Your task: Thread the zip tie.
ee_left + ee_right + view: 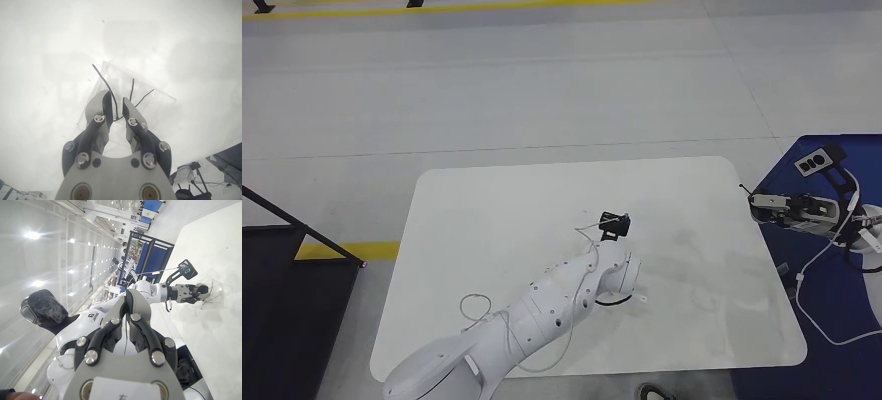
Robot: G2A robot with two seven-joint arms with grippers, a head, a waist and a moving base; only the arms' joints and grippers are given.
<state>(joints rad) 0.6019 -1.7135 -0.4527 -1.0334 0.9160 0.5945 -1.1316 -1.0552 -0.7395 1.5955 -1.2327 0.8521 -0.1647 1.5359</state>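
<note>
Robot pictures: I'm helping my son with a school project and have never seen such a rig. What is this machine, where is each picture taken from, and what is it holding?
It is a two-armed robot at a white table. The top view looks down from above its arms. The other two come from cameras on its wrists, so each shows its own claw close up. The left claw is open at a clear plastic tray on the table, with a black zip tie between its fingers; more ties lie in the tray. The right claw, at the table's edge, is shut on another thin zip tie.
</note>
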